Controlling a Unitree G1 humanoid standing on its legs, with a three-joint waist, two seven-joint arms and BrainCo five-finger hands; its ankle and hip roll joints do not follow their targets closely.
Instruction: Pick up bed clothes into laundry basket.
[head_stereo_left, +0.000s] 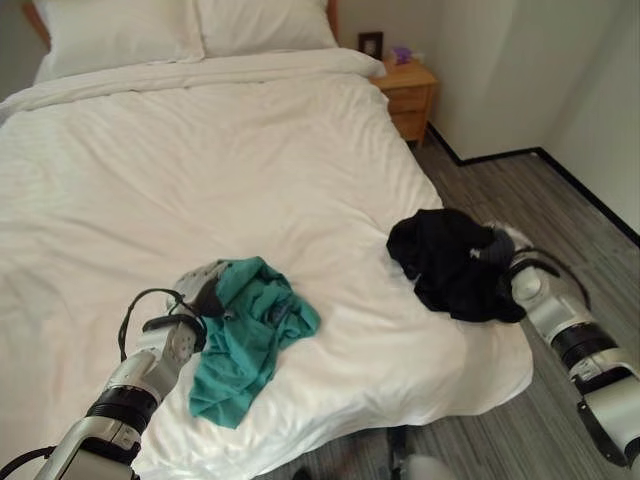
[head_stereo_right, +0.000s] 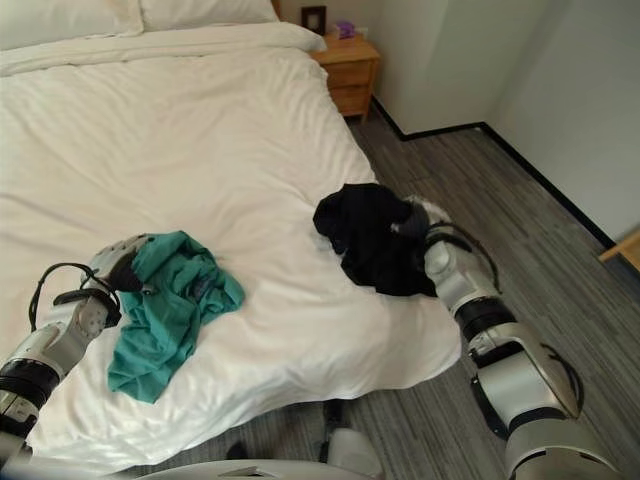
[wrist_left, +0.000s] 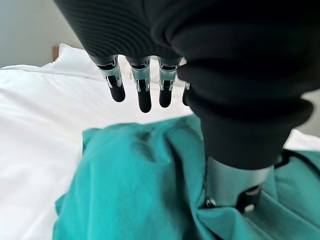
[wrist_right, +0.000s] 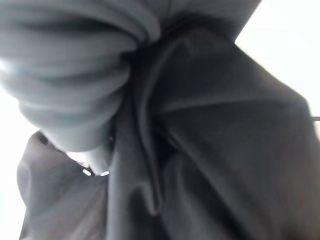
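Note:
A teal garment lies crumpled near the foot edge of the white bed. My left hand rests at its upper left corner. In the left wrist view its fingers stretch straight out above the teal cloth, and the thumb presses down into the folds. A black garment sits bunched at the bed's right edge. My right hand is pushed into it from the right, and black cloth wraps close around it in the right wrist view.
Two white pillows lie at the head of the bed. A wooden nightstand stands at the bed's far right corner. Grey plank floor runs along the bed's right side up to the white walls.

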